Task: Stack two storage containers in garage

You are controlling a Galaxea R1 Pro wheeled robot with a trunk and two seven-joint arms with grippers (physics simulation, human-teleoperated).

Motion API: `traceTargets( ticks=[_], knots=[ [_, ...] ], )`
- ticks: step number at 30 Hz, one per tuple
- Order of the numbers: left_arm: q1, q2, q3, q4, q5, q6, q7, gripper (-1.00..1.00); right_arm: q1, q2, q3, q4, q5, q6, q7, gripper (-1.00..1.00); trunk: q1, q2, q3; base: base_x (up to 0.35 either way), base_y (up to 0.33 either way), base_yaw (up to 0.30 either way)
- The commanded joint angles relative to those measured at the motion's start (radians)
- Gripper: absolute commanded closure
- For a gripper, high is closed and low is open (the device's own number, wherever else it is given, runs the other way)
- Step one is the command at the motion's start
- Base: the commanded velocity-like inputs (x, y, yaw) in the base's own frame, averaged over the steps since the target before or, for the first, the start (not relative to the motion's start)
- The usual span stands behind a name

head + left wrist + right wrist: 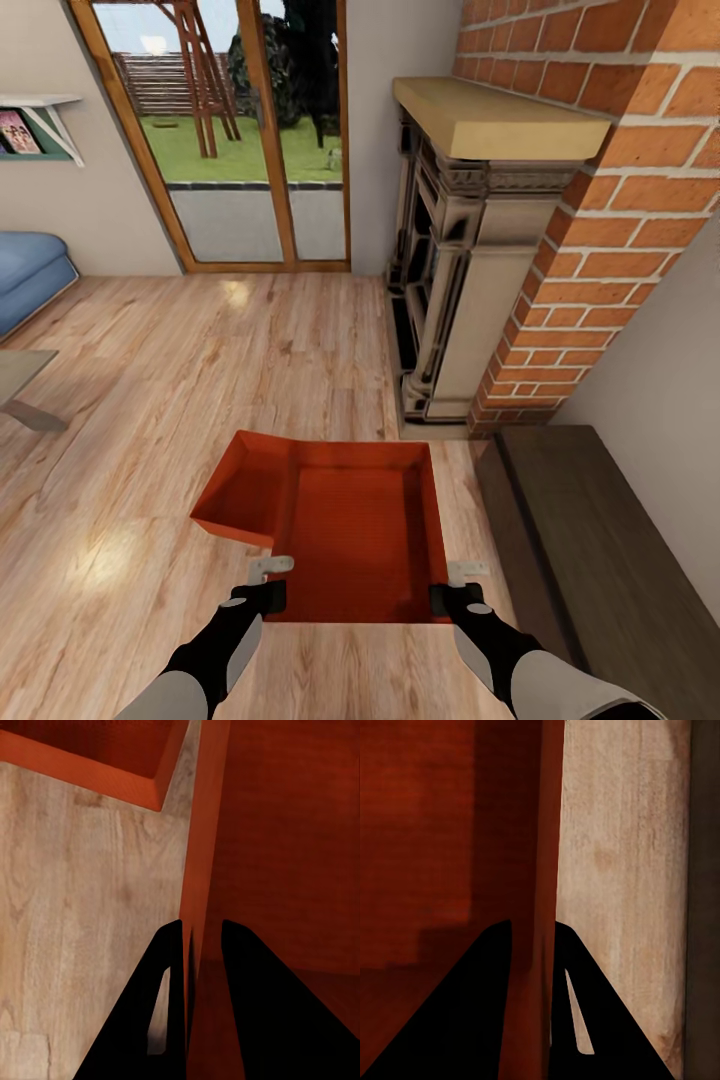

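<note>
Down on the light wood-plank floor [200, 380] of the living room, in front of the brick fireplace [600, 200], two red-orange storage bins sat overlapping. The nearer bin [365, 530] lay right before the robot, its open top facing up. The second bin [240, 495] poked out from its far left side, partly hidden under or behind it, so I could not tell whether it was nested or just tucked beneath.

Both arms reached forward to the nearer bin. The left hand [268, 585] was closed on the bin's left wall; in the left wrist view the two dark fingers [161, 1020] stood either side of that thin red wall [199, 870], one over the floor and one inside the bin. The right hand [462, 588] was closed likewise on the right wall, and the right wrist view showed its fingers [472, 1020] straddling that wall [544, 870], with the bin's inside on one side and floorboards on the other.

A dark low cabinet [590, 540] ran along the wall just beside the bin on the right. A blue sofa [30, 270] sat far to the left, and a glass door [240, 130] looked out on grass.
</note>
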Motion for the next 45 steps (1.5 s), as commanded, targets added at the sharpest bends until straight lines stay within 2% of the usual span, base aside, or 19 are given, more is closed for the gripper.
traceTargets(
  ticks=[1,45],
  knots=[
    [-0.001,0.004,0.012,-0.007,-0.021,0.007,0.019,1.0,-0.001,-0.001,-0.005,0.006,-0.016,-0.006,-0.006,1.0,0.001,-0.002,0.0,0.0,0.0,0.0],
    [-0.001,0.011,0.012,-0.006,-0.021,0.007,0.019,1.0,0.0,-0.001,-0.005,0.006,-0.015,-0.006,-0.006,1.0,0.001,-0.002,0.07,0.0,0.0,0.0]
  ],
)
